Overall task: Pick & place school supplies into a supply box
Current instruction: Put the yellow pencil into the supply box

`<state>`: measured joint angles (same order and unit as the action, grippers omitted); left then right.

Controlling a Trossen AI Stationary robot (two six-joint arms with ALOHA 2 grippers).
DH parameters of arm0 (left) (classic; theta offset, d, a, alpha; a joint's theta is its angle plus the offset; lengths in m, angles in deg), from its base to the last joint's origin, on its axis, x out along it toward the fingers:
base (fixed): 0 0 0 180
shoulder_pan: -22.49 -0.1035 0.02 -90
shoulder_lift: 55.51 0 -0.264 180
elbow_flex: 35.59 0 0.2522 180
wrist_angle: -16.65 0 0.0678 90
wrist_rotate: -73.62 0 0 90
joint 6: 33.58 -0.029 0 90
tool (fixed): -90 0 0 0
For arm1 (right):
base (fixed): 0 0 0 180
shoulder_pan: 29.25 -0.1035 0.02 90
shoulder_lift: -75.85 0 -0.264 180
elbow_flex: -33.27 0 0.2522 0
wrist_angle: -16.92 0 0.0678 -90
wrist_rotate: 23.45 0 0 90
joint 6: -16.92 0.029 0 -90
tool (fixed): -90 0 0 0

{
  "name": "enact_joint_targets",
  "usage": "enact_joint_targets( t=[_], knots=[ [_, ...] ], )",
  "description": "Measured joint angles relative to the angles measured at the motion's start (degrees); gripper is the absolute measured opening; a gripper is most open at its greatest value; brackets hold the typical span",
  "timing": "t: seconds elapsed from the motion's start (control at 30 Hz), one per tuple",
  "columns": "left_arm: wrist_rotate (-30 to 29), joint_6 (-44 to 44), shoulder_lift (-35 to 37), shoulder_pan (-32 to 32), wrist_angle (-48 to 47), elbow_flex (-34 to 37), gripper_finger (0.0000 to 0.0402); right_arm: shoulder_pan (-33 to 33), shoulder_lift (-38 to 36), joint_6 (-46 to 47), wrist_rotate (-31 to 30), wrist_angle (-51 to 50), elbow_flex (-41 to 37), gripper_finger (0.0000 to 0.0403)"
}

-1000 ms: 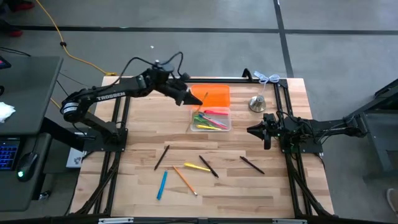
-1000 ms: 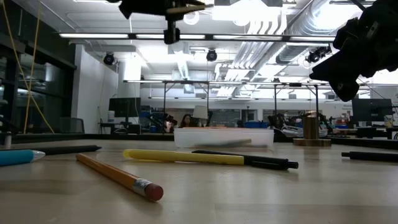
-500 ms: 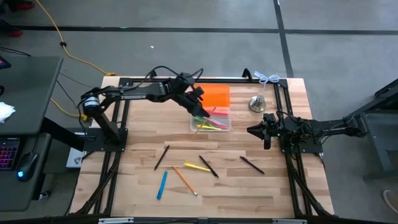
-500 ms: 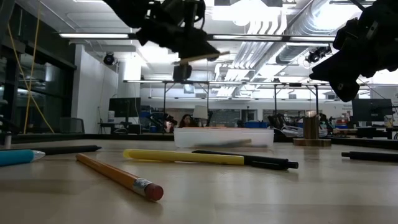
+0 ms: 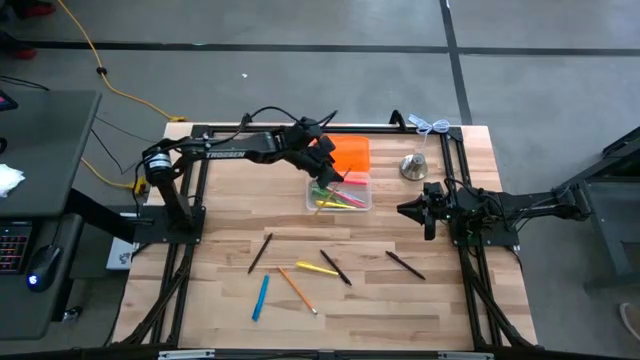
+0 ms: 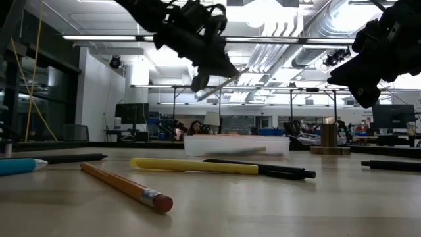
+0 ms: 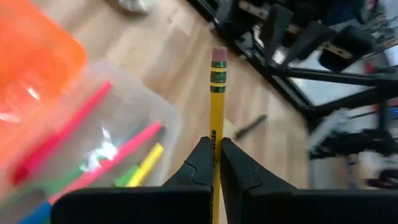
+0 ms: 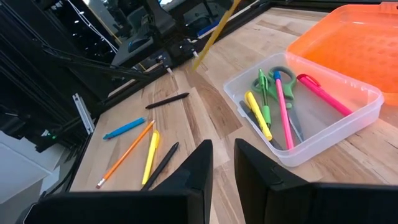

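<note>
Left gripper (image 7: 216, 163), jaws clamped on yellow wooden pencil w/ pink eraser (image 7: 217, 99), hangs above the clear rectangular plastic tub (image 5: 340, 193), which sits beside the orange lid (image 5: 345, 153). Right gripper (image 5: 412, 209) waits near the table's right edge, jaws a little apart, holding nothing.

Overhead, table-level and two wrist cameras all see the supply box (image 5: 339, 194).

The supply box (image 5: 340, 195) sits on the counter (image 5: 230, 300) behind centre, with its lid (image 5: 345, 153) touching its far side and a bell-shaped object (image 5: 413, 166) to the right of the lid. Scissors (image 8: 268, 84) and several pens (image 8: 283, 102) lie in the supply box. In front of it, six loose pens and pencils (image 5: 300, 272) lie spread across the counter, well apart from it.
</note>
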<state>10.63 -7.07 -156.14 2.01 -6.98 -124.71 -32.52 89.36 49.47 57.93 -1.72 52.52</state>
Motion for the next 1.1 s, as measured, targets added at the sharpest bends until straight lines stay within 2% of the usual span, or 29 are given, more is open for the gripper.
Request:
enact_joint_targets(
  t=[0.43,0.63,0.8,1.1],
  knots=[
    [-15.60,-21.01,-10.63,0.43,-25.45,-23.13,0.0040,0.01,0.00,0.46,0.19,0.00,0.00,0.0043],
    [-18.67,-26.79,-16.17,1.19,-31.75,-31.59,0.0040,0.02,0.00,0.48,0.19,0.00,0.00,0.0043],
    [-22.79,-31.85,-18.50,2.53,-35.13,-34.69,0.0040,0.00,0.01,0.48,0.17,0.00,-0.01,0.0043],
    [-30.57,-40.18,-18.68,6.32,-36.41,-34.87,0.0040,0.01,0.00,0.49,0.11,0.01,0.00,0.0043]
  ],
)
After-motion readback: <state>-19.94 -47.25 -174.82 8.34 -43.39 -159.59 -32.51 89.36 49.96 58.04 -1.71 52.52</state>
